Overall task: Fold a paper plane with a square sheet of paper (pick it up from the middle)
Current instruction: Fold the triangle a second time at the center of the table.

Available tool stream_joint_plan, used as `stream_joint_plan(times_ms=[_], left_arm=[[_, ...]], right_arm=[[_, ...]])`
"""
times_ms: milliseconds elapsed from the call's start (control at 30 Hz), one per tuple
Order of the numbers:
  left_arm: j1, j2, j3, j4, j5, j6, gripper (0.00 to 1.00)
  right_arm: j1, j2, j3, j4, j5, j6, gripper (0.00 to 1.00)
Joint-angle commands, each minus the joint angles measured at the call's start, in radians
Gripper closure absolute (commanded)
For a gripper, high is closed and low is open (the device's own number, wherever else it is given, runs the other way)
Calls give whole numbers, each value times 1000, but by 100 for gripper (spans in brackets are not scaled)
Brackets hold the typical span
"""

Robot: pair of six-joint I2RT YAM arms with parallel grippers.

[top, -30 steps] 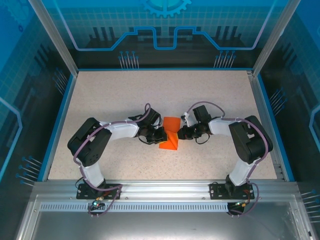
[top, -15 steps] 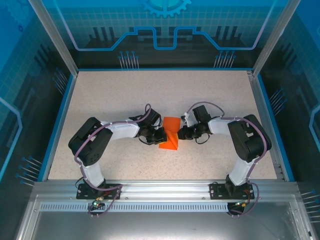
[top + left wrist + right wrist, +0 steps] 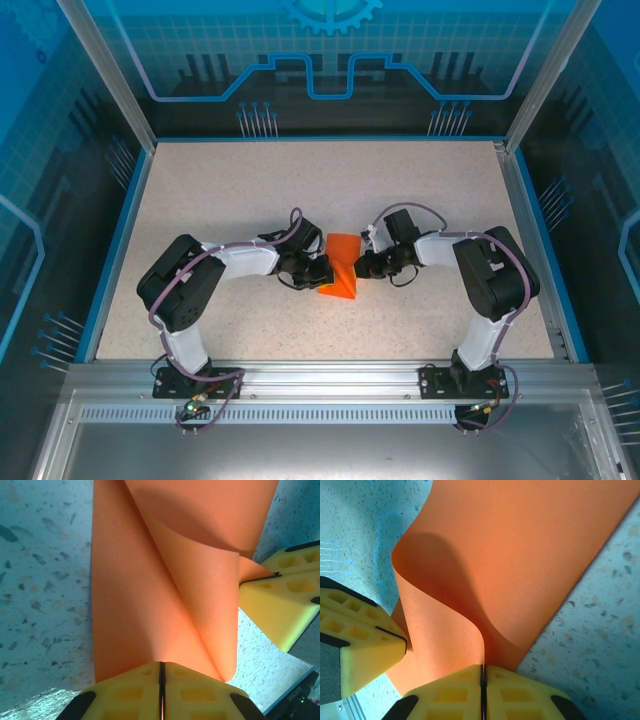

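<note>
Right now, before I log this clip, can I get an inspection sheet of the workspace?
Surface: speckled beige table.
Job's things: orange sheet of paper, curled into a twist at the middle of the table and held between the two claws; not a plane yet.
Clutter: nothing seen.
Claws: left claw shut on one side of the sheet; right claw shut on the opposite side.
Cables: purple-grey cables looped along both arms.
Surroundings: blue-lit enclosure panels; aluminium rail at the near edge, carrying the arm bases.
</note>
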Motion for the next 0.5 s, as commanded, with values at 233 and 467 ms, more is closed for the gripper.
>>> stream_joint_plan(times_ms=[233,467], left_arm=[[-9,6,5,-22,-10,21,90],[-9,10,10,-22,-10,17,90]], right_arm=[[-15,-11,1,-36,-20,-20,91],[-13,-15,-5,-33,-30,-24,91]])
